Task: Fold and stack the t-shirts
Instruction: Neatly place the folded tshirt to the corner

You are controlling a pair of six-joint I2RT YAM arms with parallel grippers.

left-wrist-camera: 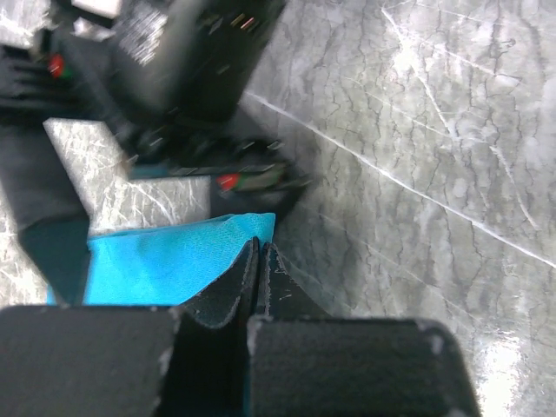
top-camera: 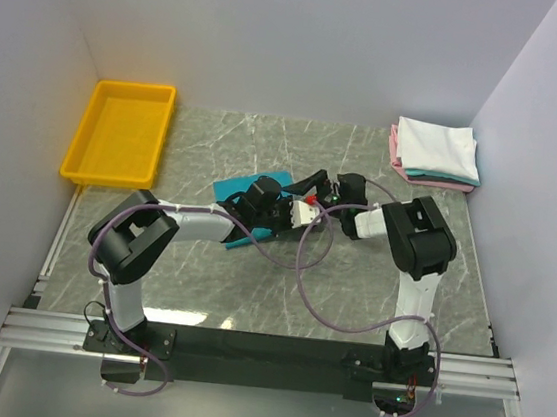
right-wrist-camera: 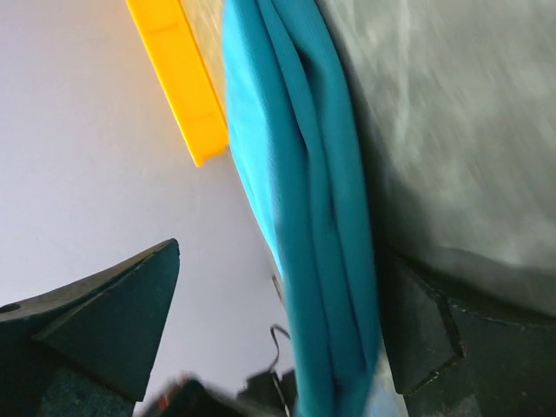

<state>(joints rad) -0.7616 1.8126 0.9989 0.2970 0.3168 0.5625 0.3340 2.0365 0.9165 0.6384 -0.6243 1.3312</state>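
The teal t-shirt (top-camera: 251,186) lies folded into a broad rectangle at mid-worktop (top-camera: 248,296), mostly under the left gripper. It looks folded but not yet stacked. The finished stack (top-camera: 436,149) sits well apart in the far right corner, white on top, then teal, then pink. So by my reading three shirts are done, and what is left is to carry this one over and lay it on top.

The left gripper (left-wrist-camera: 259,252) has its fingers clenched together right at the corner of the teal cloth. Whether a layer of cloth is nipped between them cannot be told.

The right gripper (right-wrist-camera: 282,261) is turned on its side with its fingers spread wide. The shirt's layered edge runs between them, close against the finger nearer the worktop and clear of the other, so nothing is grasped there.

A yellow bin (top-camera: 78,140) stands at the far left, well away from the shirt.
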